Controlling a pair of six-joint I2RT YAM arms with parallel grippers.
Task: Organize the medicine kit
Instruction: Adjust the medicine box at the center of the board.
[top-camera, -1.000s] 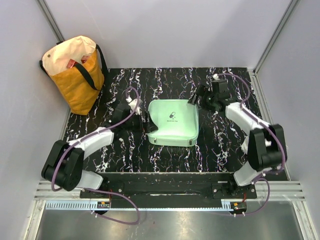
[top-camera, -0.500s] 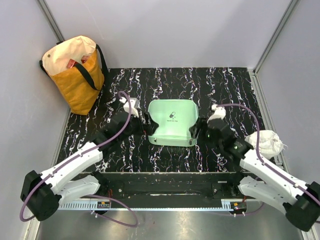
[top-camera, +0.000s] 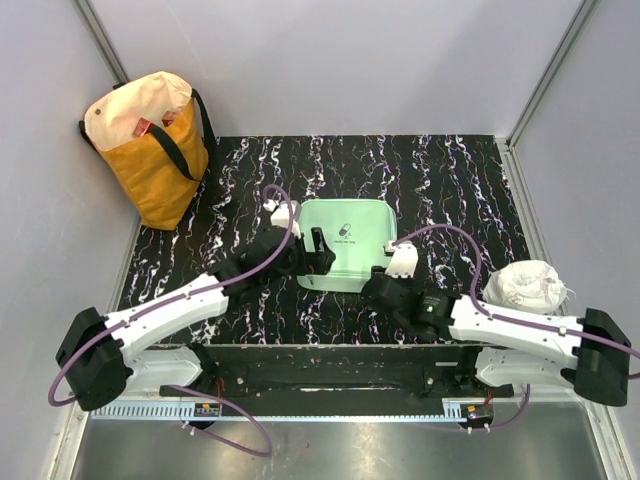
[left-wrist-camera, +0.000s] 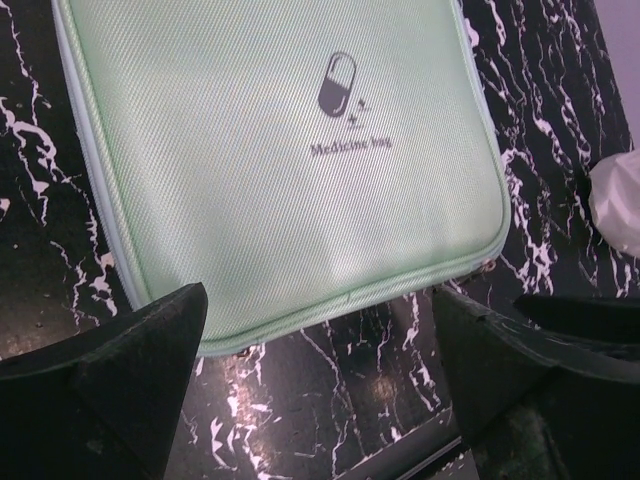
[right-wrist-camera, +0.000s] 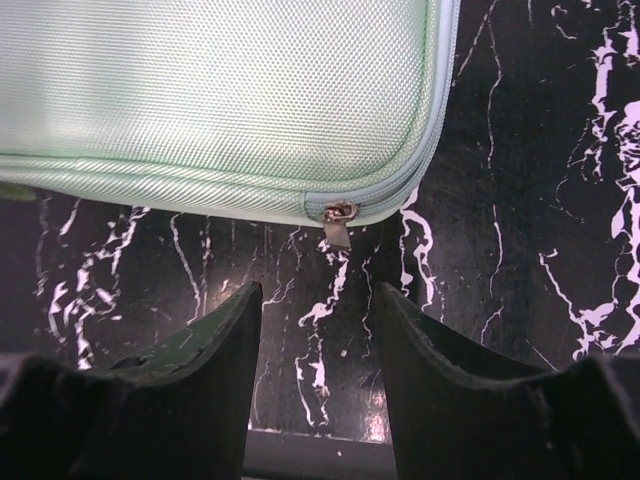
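Observation:
The medicine kit (top-camera: 350, 232) is a mint-green zip case lying shut in the middle of the black marbled table, pill logo (left-wrist-camera: 337, 84) facing up. My left gripper (top-camera: 322, 255) hovers over the kit's near left part, open wide, and its fingers (left-wrist-camera: 130, 370) straddle the near edge (left-wrist-camera: 330, 300) without touching it. My right gripper (top-camera: 376, 284) sits at the kit's near right corner. Its jaws stand partly apart with nothing between them, just short of the small metal zipper pull (right-wrist-camera: 338, 226). In the right wrist view the gripper (right-wrist-camera: 318, 300) points at that pull.
A yellow-and-cream tote bag (top-camera: 150, 140) stands at the back left corner. A white crumpled bundle (top-camera: 530, 283) lies on the table by my right arm. Grey walls close in the table at the back and sides, and the arms' mounting rail (top-camera: 330, 365) runs along the near edge.
My right arm swung from the kit's far right corner round to its near right corner, and its jaws narrowed. My left gripper slid right onto the kit's near left part.

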